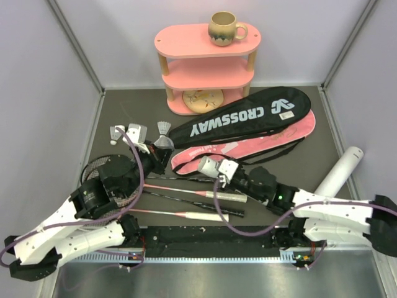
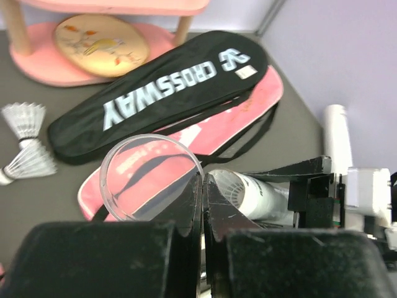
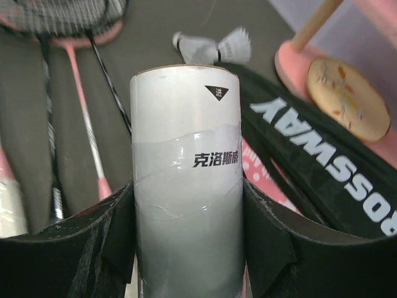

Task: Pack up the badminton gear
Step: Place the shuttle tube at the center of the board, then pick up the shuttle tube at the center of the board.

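Observation:
My right gripper [image 3: 186,195] is shut on a white tube [image 3: 186,174], a finger on each side, and holds it above the pink bag [image 1: 248,146]. The tube's open end [image 2: 239,186] faces my left gripper [image 2: 203,181], with feathers visible inside. That gripper is shut on the rim of a clear round cap [image 2: 151,177], just left of the tube mouth. In the top view the two grippers [image 1: 162,148] [image 1: 218,167] meet mid-table. A few loose shuttlecocks [image 2: 25,118] [image 2: 28,162] lie left of the black CROSSWAY bag [image 1: 242,118]. Two pink and two black rackets [image 1: 186,187] lie near the arm bases.
A second white tube [image 1: 340,171] lies at the right wall. The pink three-tier shelf [image 1: 208,68] stands at the back, with a beige mug [image 1: 224,28] on top and a round disc [image 1: 203,99] on the lowest tier. Grey walls close in both sides.

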`<state>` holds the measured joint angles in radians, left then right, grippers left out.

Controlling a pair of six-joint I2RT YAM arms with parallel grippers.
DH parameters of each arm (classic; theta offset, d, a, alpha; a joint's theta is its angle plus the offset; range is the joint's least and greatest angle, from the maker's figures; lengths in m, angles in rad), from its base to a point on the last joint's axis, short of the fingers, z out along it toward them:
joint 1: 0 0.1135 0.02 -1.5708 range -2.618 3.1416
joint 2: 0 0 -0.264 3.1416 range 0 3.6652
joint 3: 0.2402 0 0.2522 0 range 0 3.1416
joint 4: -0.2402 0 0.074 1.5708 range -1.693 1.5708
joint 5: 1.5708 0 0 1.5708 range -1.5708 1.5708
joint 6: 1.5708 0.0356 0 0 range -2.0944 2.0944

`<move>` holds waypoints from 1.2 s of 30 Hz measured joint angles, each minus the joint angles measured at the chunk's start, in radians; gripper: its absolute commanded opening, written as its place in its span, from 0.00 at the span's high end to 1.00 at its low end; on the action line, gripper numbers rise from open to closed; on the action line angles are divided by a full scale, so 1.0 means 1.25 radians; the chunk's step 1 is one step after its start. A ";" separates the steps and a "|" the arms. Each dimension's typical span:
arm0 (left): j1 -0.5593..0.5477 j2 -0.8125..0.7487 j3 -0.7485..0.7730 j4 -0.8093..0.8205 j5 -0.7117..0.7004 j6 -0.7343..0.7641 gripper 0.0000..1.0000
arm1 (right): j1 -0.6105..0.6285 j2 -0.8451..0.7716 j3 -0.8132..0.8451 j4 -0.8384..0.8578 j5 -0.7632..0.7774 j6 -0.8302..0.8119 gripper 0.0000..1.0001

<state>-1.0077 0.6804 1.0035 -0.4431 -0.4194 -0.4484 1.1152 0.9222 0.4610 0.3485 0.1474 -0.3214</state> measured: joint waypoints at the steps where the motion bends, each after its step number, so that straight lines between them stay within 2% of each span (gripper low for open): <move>1: 0.000 -0.007 -0.013 -0.008 -0.027 -0.005 1.00 | -0.013 0.043 0.005 0.000 -0.002 -0.006 0.60; 7: 0.000 -0.046 -0.092 -0.045 -0.082 -0.021 1.00 | -0.094 0.219 0.020 -0.007 -0.085 -0.028 0.56; 10: 0.000 -0.067 -0.113 -0.048 -0.085 -0.026 1.00 | -0.106 0.301 0.059 -0.028 -0.121 -0.027 0.53; 12: 0.000 -0.081 -0.120 -0.049 -0.084 -0.027 1.00 | -0.109 0.343 0.081 -0.038 -0.145 -0.024 0.47; 17: 0.000 -0.107 -0.129 -0.046 -0.084 -0.029 1.00 | -0.109 0.410 0.117 -0.062 -0.173 -0.005 0.25; 18: 0.000 -0.108 -0.132 -0.046 -0.084 -0.029 1.00 | -0.109 0.417 0.125 -0.070 -0.173 0.008 0.10; 19: 0.000 -0.108 -0.136 -0.046 -0.082 -0.029 1.00 | -0.109 0.420 0.132 -0.083 -0.172 0.016 0.01; 24: 0.000 -0.108 -0.152 -0.044 -0.075 -0.026 1.00 | -0.103 0.403 0.169 -0.183 -0.130 0.064 0.01; 32: 0.000 -0.108 -0.167 -0.020 -0.059 -0.010 1.00 | -0.079 0.260 0.169 -0.396 -0.004 0.118 0.02; 36: 0.000 -0.104 -0.167 -0.016 -0.050 0.005 1.00 | -0.054 0.258 0.172 -0.480 0.034 0.120 0.04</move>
<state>-1.0077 0.5503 0.7952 -0.4625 -0.4820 -0.4423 1.0477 1.2446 0.6758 -0.2520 0.1902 -0.1719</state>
